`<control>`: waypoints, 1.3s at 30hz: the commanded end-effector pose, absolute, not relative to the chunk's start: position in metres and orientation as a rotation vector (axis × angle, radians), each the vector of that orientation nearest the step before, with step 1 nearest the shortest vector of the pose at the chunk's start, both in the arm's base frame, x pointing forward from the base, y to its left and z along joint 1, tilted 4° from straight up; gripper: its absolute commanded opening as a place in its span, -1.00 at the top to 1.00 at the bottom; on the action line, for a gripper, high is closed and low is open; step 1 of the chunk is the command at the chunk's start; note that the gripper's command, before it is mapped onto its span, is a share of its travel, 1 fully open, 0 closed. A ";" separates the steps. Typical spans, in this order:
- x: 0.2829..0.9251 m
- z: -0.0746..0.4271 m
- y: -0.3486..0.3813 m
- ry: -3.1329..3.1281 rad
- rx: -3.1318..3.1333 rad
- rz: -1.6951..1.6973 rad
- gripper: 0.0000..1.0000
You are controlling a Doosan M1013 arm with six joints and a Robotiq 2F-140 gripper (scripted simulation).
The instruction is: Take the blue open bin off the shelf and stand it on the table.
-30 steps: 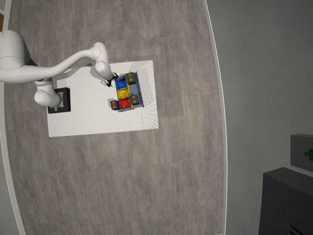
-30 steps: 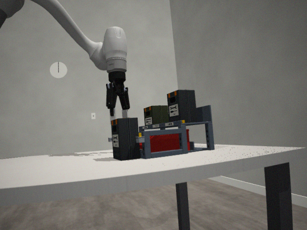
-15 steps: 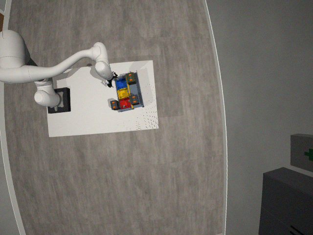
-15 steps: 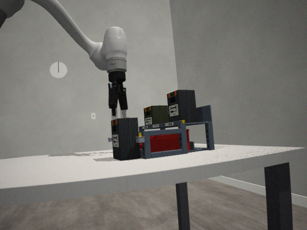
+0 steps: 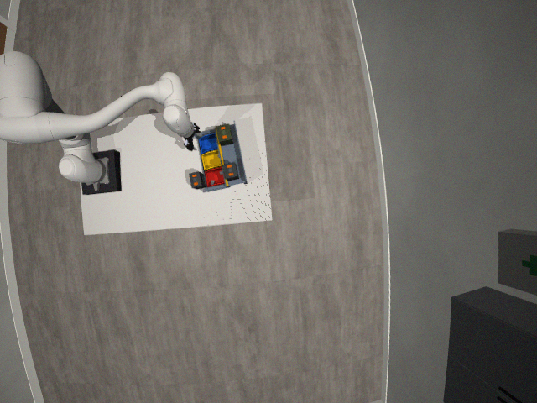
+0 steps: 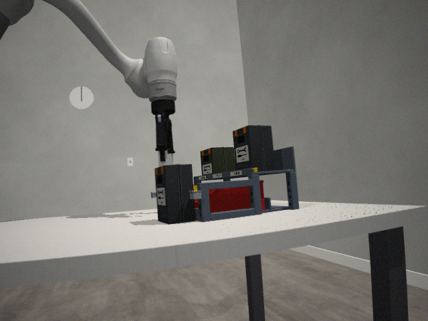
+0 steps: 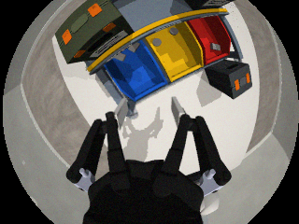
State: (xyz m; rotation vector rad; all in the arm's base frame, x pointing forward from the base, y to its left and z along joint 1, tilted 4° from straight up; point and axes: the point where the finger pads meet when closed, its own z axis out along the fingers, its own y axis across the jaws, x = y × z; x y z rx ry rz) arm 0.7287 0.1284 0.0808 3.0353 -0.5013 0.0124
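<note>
The blue open bin (image 7: 138,75) sits on the lower level of the grey shelf (image 5: 224,157), at one end of a row with a yellow bin (image 7: 174,51) and a red bin (image 7: 211,36). It also shows from above in the top view (image 5: 207,143). My gripper (image 7: 149,104) hangs point-down in front of the blue bin's open front, above the table, with its fingers open and nothing between them. In the exterior view the gripper (image 6: 164,152) is above a dark box, and the blue bin is hidden there.
A dark box (image 6: 174,192) stands on the table by the shelf's red end. An olive box (image 7: 92,26) and a dark box (image 6: 251,146) stand on the shelf's top level. The white table (image 5: 173,169) extends toward the arm's base (image 5: 102,171).
</note>
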 end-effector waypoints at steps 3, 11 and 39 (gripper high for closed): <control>0.729 0.081 0.128 -0.185 3.071 0.002 -0.15; 0.729 0.081 0.128 -0.106 3.074 0.000 -0.15; 0.729 0.081 0.128 0.645 3.010 -0.025 -0.15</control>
